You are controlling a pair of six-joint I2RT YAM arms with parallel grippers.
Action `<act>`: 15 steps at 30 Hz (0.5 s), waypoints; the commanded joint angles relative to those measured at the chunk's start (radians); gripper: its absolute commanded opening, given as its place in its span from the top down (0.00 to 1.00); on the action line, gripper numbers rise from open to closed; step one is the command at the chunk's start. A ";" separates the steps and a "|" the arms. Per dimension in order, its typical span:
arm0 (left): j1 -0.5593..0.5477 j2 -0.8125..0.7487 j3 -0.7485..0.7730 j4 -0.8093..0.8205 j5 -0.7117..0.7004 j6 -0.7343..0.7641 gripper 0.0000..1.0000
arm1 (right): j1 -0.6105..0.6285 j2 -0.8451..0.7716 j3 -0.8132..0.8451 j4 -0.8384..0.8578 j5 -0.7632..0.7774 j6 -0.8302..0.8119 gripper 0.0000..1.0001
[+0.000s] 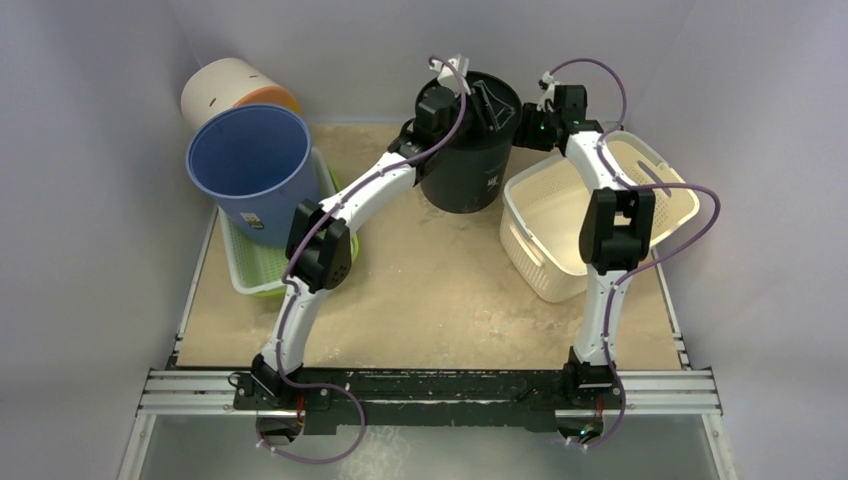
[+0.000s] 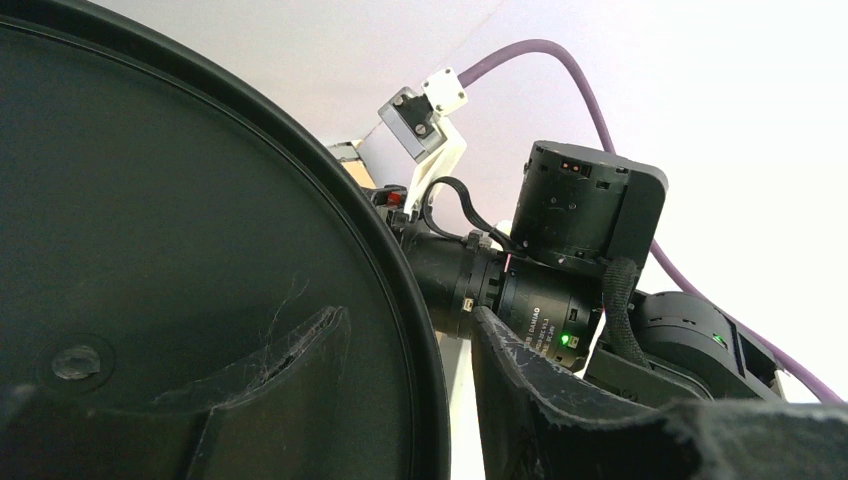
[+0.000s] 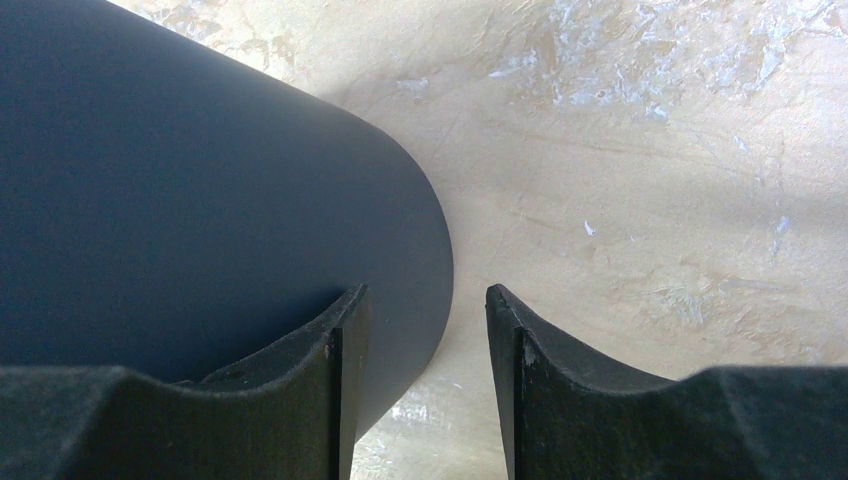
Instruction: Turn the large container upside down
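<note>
One upright black container (image 1: 465, 175), mouth up, left gripper (image 2: 410, 320) spread astride its rim, right gripper (image 3: 425, 295) spread beside its wall.

bench (image 1: 430, 290): sandy top, arms bolted at near edge | large container (image 1: 465, 175): black, standing mouth up, far middle | left gripper (image 1: 488, 103): over the rim, jaws reaching into the mouth | right gripper (image 1: 522, 127): at the container's right side about half-way up | white basket (image 1: 540, 270): just right of container | blue bucket (image 1: 250, 165): tilted on green tray (image 1: 255, 275), far left
</note>
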State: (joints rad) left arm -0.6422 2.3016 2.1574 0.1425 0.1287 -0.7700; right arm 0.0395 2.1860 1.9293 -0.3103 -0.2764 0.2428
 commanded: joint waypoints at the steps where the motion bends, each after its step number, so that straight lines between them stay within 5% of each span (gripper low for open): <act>1: 0.032 -0.045 -0.041 -0.174 -0.076 0.070 0.50 | 0.047 0.002 0.060 -0.018 -0.093 -0.027 0.51; 15: 0.162 -0.430 -0.144 -0.331 -0.212 0.299 0.44 | 0.285 0.139 0.261 -0.092 -0.268 -0.059 0.52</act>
State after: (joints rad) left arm -0.4995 2.0426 2.0117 -0.1612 -0.0311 -0.5709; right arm 0.2455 2.3085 2.1124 -0.3737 -0.3904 0.1886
